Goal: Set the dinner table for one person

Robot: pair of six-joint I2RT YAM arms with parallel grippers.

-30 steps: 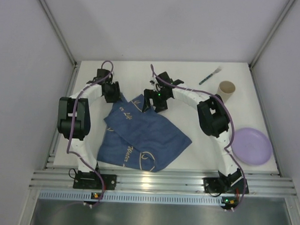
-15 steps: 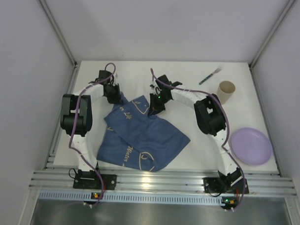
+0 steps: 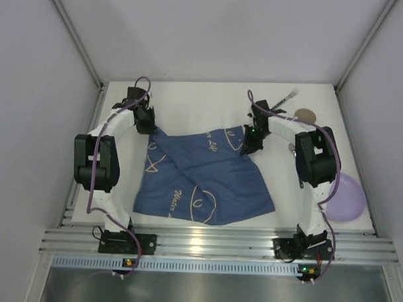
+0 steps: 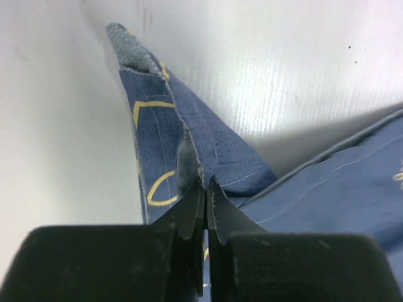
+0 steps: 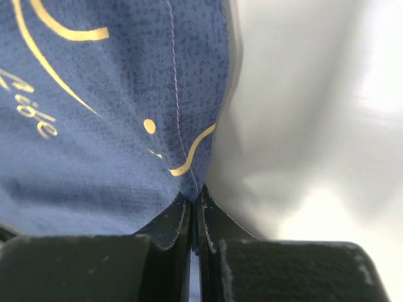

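The right pincer [image 5: 195,204] is clamped on an edge of the blue cloth [image 5: 107,126] with yellow line drawings; white worktop [image 5: 315,126] lies beside it.

The dinner table [image 3: 203,101] is a flat, matte white rectangular surface.

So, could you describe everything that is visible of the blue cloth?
The blue cloth looks like woven dark blue fabric with stitched hems, pale yellow line drawings and script. It lies spread on the white table, mostly flat, with a diagonal fold across its left part. Its far left corner is raised: the left gripper pinches it, the right gripper the right edge, fingers shut.
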